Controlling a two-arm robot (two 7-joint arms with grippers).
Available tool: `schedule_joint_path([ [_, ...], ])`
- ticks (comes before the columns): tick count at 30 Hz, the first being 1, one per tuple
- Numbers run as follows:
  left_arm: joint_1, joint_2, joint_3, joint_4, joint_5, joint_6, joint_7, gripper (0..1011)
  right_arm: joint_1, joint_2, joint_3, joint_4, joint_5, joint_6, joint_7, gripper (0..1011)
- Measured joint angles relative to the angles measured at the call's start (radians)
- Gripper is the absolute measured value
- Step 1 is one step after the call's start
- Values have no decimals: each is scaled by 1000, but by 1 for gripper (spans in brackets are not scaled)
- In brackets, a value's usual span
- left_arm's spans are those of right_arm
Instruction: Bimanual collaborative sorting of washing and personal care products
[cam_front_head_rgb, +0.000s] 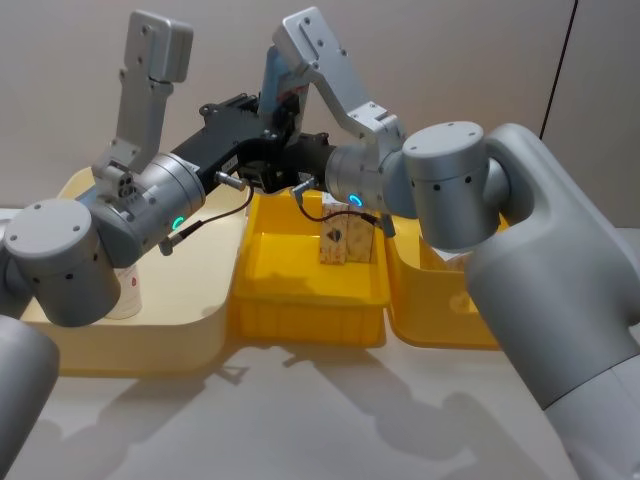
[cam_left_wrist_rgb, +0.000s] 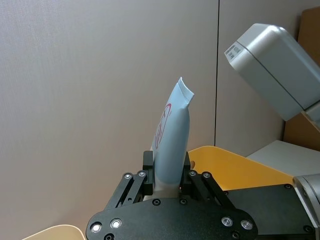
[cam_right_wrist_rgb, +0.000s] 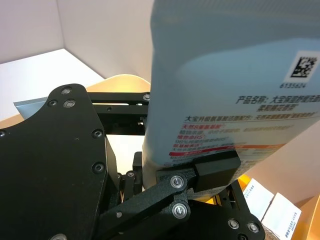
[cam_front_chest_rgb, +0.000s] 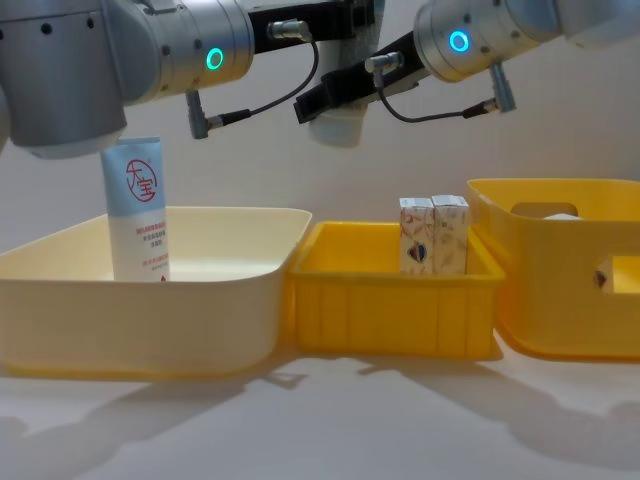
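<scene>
- The left gripper (cam_left_wrist_rgb: 167, 182) is raised above the back edge of the middle yellow bin (cam_front_head_rgb: 300, 300), and its two fingers press a pale blue tube (cam_left_wrist_rgb: 172, 140) near its lower end
- In the left wrist view the flat crimped end of this tube stands up free, with only the wall behind it
- The right gripper (cam_right_wrist_rgb: 187, 172) is at the same place in the air, and its fingers also clamp this tube on the printed side, so both grippers hold one tube
- In the chest view the white cap end of the held tube (cam_front_chest_rgb: 338, 128) hangs under the two grippers, well above the bins, with open air below it
- A second pale blue tube (cam_front_chest_rgb: 136, 208) with the red circle logo stands upright in the cream bin (cam_front_chest_rgb: 150, 300), near its front wall; the other floor of this bin is bare
- Two small cartons (cam_front_chest_rgb: 433, 235) stand upright and touching in the middle yellow bin, toward its right side; the left part of that bin is free
- A taller yellow bin (cam_front_chest_rgb: 565, 270) stands on the right, just beside the middle one; something white shows over its rim, but I cannot tell what it is
- The three bins stand side by side in a row, walls touching or nearly so
</scene>
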Motion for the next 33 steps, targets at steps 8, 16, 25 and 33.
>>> schedule_joint_path([
  [8,0,0,2,0,0,0,-1,360,0,0,0,0,0,0,0,660],
  [16,0,0,2,0,0,0,-1,594,0,0,0,0,0,0,0,660],
  [25,0,0,1,0,0,0,-1,900,3,6,-6,-2,-8,2,5,660],
  [33,0,0,0,0,0,0,-1,1003,10,45,-33,-20,-42,19,20,660],
])
